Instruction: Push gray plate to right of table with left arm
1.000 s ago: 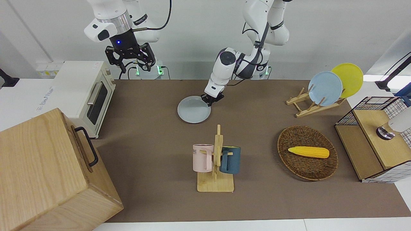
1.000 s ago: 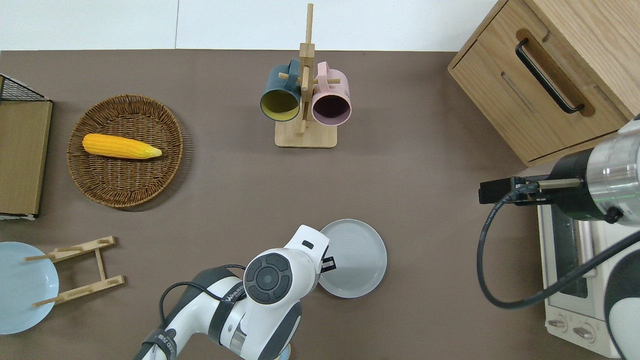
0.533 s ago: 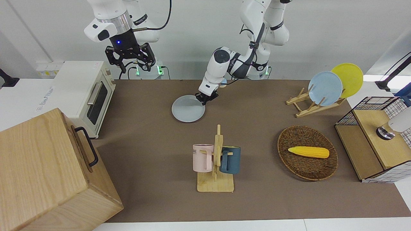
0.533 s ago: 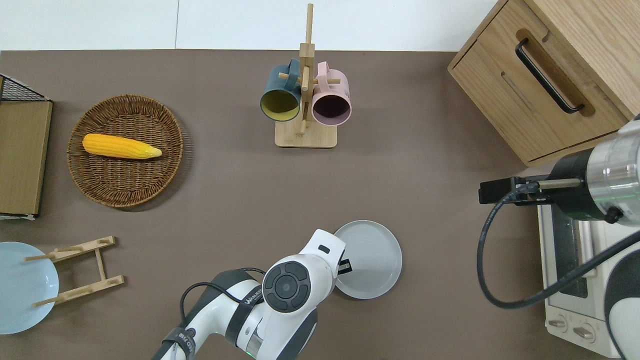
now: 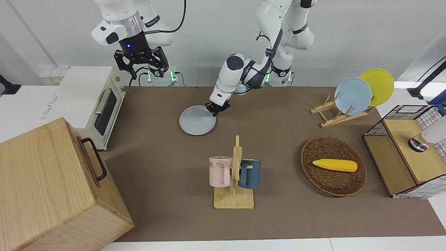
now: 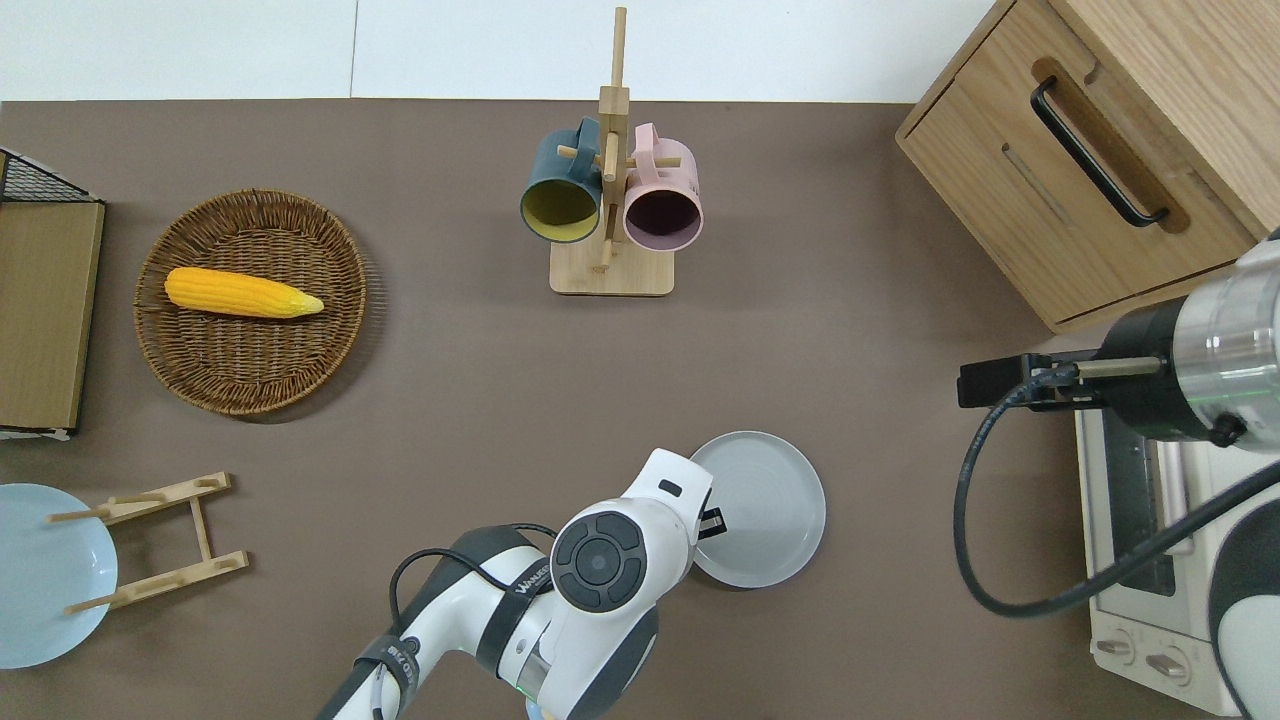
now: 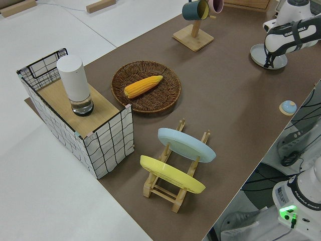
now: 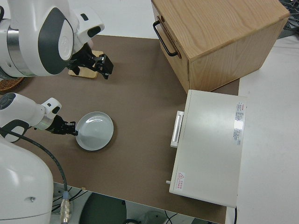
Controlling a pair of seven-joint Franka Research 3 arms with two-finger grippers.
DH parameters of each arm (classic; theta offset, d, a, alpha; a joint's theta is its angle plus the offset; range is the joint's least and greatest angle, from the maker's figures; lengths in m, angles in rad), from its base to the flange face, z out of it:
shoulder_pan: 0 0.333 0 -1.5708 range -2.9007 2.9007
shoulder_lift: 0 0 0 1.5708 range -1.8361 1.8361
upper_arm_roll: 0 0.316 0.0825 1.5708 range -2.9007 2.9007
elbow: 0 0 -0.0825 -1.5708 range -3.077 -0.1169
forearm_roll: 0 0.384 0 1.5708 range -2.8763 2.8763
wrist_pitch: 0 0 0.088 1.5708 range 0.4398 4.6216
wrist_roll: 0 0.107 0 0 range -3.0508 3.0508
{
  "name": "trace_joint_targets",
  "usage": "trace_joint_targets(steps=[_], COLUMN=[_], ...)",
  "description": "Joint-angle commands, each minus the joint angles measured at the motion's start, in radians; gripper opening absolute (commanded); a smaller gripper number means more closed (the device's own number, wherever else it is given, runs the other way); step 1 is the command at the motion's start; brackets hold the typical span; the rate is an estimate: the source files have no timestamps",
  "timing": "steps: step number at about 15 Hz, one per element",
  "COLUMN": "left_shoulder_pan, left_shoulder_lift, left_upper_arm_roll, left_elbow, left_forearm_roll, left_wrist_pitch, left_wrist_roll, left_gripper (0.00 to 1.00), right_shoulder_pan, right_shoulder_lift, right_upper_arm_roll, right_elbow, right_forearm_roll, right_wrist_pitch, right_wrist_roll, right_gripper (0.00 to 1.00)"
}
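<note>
The left arm [image 5: 233, 68] is bent down from its base toward the middle of the table [image 5: 278, 216], with its white, rounded wrist tilted toward the right arm's end. The left gripper [image 5: 214, 108] is set low at the rim of the gray plate [image 5: 195, 121], on the edge facing the left arm's end, and appears to touch it. This gripper is closed. The right arm is parked, and the jaws of the right gripper [image 5: 141, 64] are seen spread wide with nothing between them.

The plate is found lying flat on the matte brown tabletop, near the robots and somewhat toward the right arm's end of the middle. It is round, shallow and smooth, with a low raised rim.

Close to the robots at the right arm's end, a boxy cream oven [image 5: 87, 101] with a dark glass door is seen. At the left arm's end, a slatted wooden rack [image 5: 334, 115] is stood with a sky-blue plate [image 5: 352, 96] and a yellow plate [image 5: 379, 85] leaned on edge in it.

Farther from the robots, a round woven basket [image 5: 331, 184] is laid with a ridged yellow corn cob [image 5: 334, 165] in it. Beside it, at the table's end, a black wire crate [image 7: 108, 145] is topped by a board bearing an upright white cylinder [image 7: 74, 80]. Farther from the robots than the plate, a wooden peg stand [image 5: 234, 200] is hung with a pink mug [image 5: 219, 171] and a teal mug [image 5: 251, 173]. A pale grained wooden cabinet [image 5: 45, 188] with a black handle is set farthest, at the right arm's end.
</note>
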Motion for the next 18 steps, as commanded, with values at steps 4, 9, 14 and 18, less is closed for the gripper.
trace_joint_targets(steps=[4,9,14,18], left_shoulder_pan=[-0.011,0.008,0.103,0.264], left_shoulder_lift=[0.033,0.0,-0.084,-0.171], left_upper_arm_roll=[0.011,0.023,0.057,0.058], left_elbow=[0.033,0.072,0.089,0.118], left_forearm_roll=[0.053,0.097,0.127,0.128], left_wrist_pitch=[0.002,-0.155,-0.3,-0.435], left_wrist_roll=[-0.015,0.001,0.216,0.395], left_gripper=[0.79,0.98,0.99,0.99], right_shoulder_pan=[-0.006,-0.006,-0.006,-0.006], right_shoulder_lift=[0.006,0.006,0.006,0.006], right_upper_arm_roll=[0.004,0.004,0.004,0.004], right_elbow=[0.014,0.014,0.014,0.014], right_forearm_roll=[0.016,0.016,0.016,0.016], right_wrist_pitch=[-0.005,-0.005,-0.005,-0.005], right_wrist_roll=[0.002,0.002,0.002,0.002], right_gripper=[0.996,0.996,0.996,0.996])
